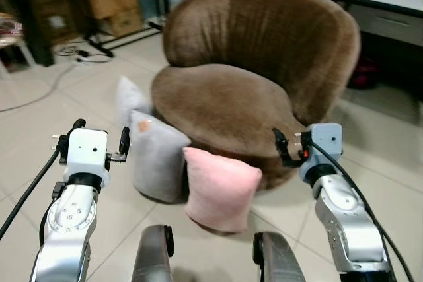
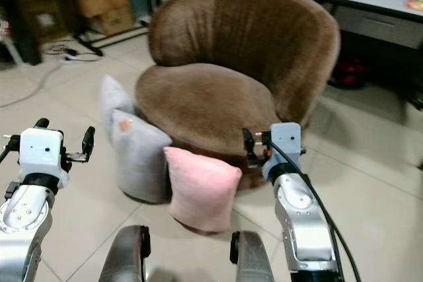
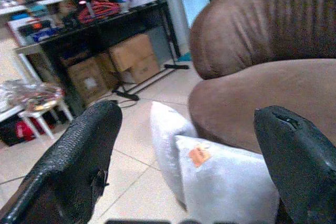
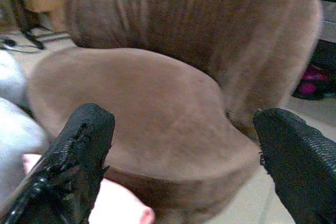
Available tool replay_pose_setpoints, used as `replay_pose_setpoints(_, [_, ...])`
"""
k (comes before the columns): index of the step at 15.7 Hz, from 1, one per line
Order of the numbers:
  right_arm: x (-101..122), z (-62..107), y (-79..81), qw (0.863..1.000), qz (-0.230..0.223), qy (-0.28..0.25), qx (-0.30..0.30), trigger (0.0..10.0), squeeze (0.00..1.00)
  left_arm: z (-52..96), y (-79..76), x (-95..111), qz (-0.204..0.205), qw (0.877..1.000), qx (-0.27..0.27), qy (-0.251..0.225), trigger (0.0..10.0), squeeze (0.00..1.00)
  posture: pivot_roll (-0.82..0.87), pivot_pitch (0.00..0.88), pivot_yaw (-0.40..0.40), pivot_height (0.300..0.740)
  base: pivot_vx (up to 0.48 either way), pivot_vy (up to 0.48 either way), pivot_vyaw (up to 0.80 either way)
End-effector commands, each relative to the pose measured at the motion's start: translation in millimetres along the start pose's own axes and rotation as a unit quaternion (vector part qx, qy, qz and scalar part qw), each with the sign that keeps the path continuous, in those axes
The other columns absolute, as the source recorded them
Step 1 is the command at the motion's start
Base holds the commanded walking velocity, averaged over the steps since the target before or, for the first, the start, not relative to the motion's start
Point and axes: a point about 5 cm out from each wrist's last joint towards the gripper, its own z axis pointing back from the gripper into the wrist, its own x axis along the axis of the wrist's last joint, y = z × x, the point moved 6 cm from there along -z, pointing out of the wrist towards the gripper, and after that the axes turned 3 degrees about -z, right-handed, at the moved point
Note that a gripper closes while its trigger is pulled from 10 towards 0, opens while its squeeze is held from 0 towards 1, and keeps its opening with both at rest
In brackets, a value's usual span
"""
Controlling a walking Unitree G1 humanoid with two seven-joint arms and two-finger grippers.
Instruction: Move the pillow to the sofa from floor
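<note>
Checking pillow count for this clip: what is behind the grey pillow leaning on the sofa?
Behind the grey pillow a second, paler pillow leans against the brown sofa. Its lower part is covered by the grey one.

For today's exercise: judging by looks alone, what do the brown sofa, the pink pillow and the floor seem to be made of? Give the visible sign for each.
Brown sofa: apparently plush, velvety fabric; its matte nap shows lighter and darker streaks. Pink pillow: soft, stuffed cloth, probably short fleece; matte, puffy, with pinched corners. Floor: likely glazed ceramic tile; pale slabs divided by thin grout lines, with a faint sheen.
</note>
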Motion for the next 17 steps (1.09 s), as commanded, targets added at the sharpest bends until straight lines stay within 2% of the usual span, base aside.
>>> replay_pose_setpoints(1, [10,-3.2,-2.8,1.000,0.020,-0.019,0.005,10.0,1.00,-1.3,-1.9,8,-0.004,1.000,-0.007,-0.015,10.0,0.00,-0.16,0.000,0.011,0.605,0.000,0.000,0.00])
replay_pose_setpoints(5, [7,-2.3,3.1,0.999,0.020,-0.019,0.027,10.0,1.00,4.0,-2.1,9,0.005,1.000,-0.013,-0.018,10.0,0.00,-0.13,0.000,-0.003,0.605,0.000,0.000,0.00])
replay_pose_setpoints(8, [7,-3.9,10.6,0.999,0.014,-0.023,0.040,10.0,1.00,5.9,-1.8,11,0.006,1.000,-0.018,-0.022,10.0,0.00,-0.12,0.000,-0.006,0.605,0.278,0.000,0.00])
replay_pose_setpoints(12, [6,-4.2,5.8,0.999,0.019,-0.025,0.018,10.0,1.00,6.7,-2.7,14,0.006,0.999,-0.025,-0.025,10.0,0.00,-0.12,0.000,0.002,0.605,0.363,0.000,0.80])
replay_pose_setpoints(13, [5,-3.7,-1.2,1.000,0.004,-0.026,-0.007,10.0,1.00,5.0,-3.2,15,0.006,0.999,-0.029,-0.026,10.0,0.00,-0.13,0.000,0.006,0.605,0.382,0.000,0.00])
replay_pose_setpoints(15, [2,-3.5,-9.9,0.999,0.002,-0.015,-0.035,10.0,1.00,3.0,-2.9,14,0.007,0.999,-0.029,-0.024,10.0,0.00,-0.14,0.000,0.013,0.605,0.392,0.000,0.00])
replay_pose_setpoints(17, [3,-2.0,-12.6,0.999,0.002,-0.017,-0.039,10.0,1.00,1.2,-3.9,13,0.011,0.999,-0.030,-0.021,10.0,0.00,-0.15,0.000,0.023,0.605,0.396,0.000,0.00])
